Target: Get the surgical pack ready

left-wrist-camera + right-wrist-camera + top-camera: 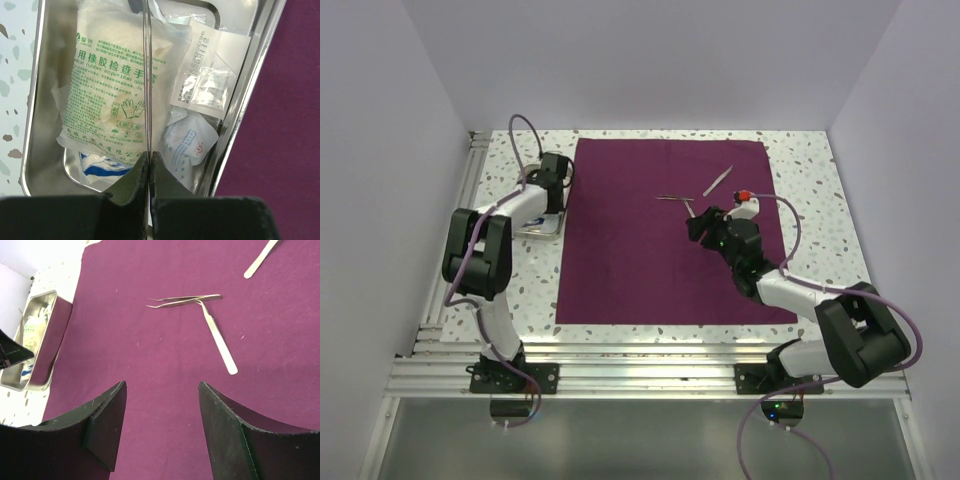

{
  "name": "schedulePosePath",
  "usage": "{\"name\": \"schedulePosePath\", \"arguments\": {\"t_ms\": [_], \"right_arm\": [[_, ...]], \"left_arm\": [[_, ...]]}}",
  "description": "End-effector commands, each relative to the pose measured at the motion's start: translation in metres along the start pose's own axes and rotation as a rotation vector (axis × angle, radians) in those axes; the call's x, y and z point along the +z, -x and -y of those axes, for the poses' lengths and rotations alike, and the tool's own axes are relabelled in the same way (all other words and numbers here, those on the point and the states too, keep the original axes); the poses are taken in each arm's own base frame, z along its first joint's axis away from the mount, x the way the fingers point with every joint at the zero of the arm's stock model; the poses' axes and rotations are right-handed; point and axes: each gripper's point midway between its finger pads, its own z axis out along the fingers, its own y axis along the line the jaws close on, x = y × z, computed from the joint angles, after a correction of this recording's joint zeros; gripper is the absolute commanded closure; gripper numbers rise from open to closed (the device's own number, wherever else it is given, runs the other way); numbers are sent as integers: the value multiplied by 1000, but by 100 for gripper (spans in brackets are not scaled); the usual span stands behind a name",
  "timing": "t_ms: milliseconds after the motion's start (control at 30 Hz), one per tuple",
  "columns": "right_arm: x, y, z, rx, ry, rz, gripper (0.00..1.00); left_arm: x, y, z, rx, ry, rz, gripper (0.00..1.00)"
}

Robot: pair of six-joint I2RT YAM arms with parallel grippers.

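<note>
Logged white speckled worktop (840, 200), covered across its middle by the surgical pack's large square deep purple-maroon fabric cloth (640, 270), spread flat and unfolded.

Noted left arm (480, 255) folded back at the elbow, forearm reaching forward along the cloth's left edge, wrist pointed down. Noted right arm (785, 290) stretched diagonally forward and leftward, low over the cloth, wrist tilted toward the cloth's middle.

Found small shiny rectangular steel tray (538, 228) on bare worktop, just beside the cloth's left edge. Inside: white glove packet with green print (110, 90), clear plastic sachet (210, 75), small crumpled white sachet (192, 142).

Recorded left claw (149, 159) above the tray, closed, apparently pinching a thin steel instrument (147, 75) seen edge-on, running up over the glove packet. Recorded right claw (161, 387) gaping wide, holding nothing, hovering over bare cloth near two slim steel tweezers (216, 335) touching at one end. Spotted flat steel tool (260, 260) farther off on the cloth.
</note>
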Motion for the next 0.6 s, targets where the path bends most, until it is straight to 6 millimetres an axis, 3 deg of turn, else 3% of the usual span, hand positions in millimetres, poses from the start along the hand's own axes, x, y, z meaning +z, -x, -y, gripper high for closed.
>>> {"name": "schedulePosePath", "arguments": {"t_ms": [0,233,367,400,433,500,533,567], "right_arm": [[1,18,-4,-15,-4,58,37],[4,14,2,-28,-40,34,37],[12,8,15,-83,-115,-14,37],[18,15,10,-89,-113,-18,37],[19,7,18,-121,-145,-80,36],[30,16,15,-157,-165,-115,36],[29,11,24,-188,-207,-158,36],[31,13,24,-223,-211,-167,35]], "left_arm": [[-5,21,-6,13,-18,18,98],[-24,31,-1,-23,-87,78,52],[-39,35,3,-53,-142,110,47],[-43,37,5,-63,-159,122,46],[-52,39,8,-81,-195,144,42],[-63,42,14,-100,-235,178,39],[-77,53,16,-131,-258,229,33],[-83,44,25,-122,-286,230,30]]}}
